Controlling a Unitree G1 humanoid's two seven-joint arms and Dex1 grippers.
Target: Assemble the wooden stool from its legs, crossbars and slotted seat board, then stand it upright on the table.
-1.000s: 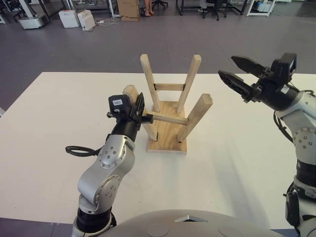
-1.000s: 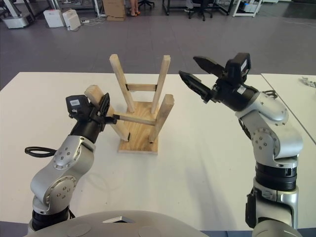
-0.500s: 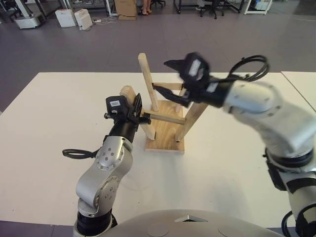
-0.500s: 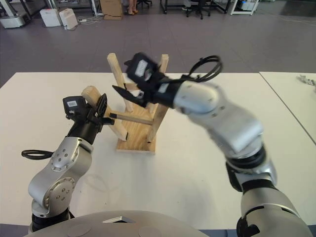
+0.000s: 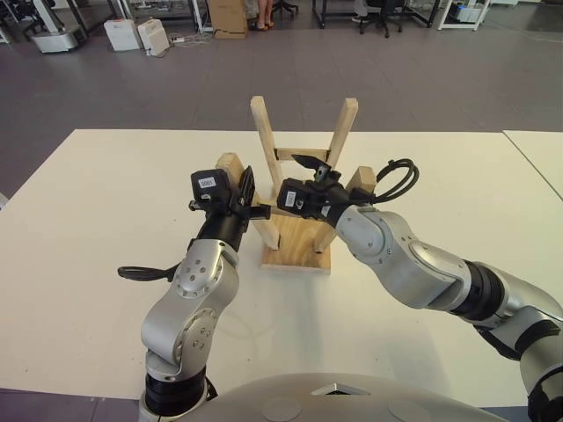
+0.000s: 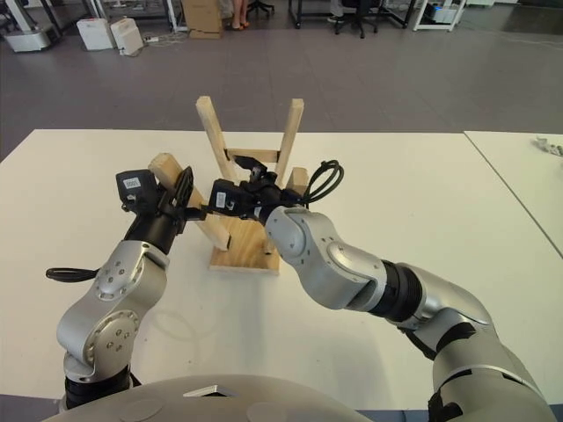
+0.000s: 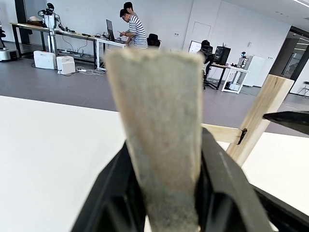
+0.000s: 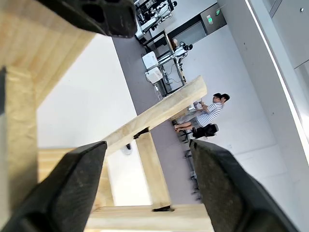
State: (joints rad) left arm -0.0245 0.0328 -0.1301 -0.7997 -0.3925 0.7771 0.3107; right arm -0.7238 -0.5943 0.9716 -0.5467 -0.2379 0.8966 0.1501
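The wooden stool stands upside down, its seat board point(image 5: 297, 257) flat on the white table point(image 5: 88, 193) and its legs pointing up. Two far legs point(image 5: 264, 132) are joined by a crossbar point(image 5: 301, 155). My left gripper point(image 5: 249, 198) is shut on the near-left leg point(image 5: 230, 164), which sits between its fingers point(image 7: 227, 193) in the left wrist view. My right gripper point(image 5: 304, 178) is open and sits among the legs, just in front of the near-right leg point(image 5: 361, 179) and over the front crossbar. Its two dark fingers point(image 8: 72, 193) stand apart with wood beyond them.
A black cable loop point(image 5: 141, 272) hangs from my left arm. A second table point(image 5: 541, 149) begins at the right. Beyond the far table edge is grey floor with desks and boxes point(image 5: 141, 33).
My right arm has swung in from the far right, across the table, and its open gripper now sits among the stool's legs. The left gripper still holds its leg.
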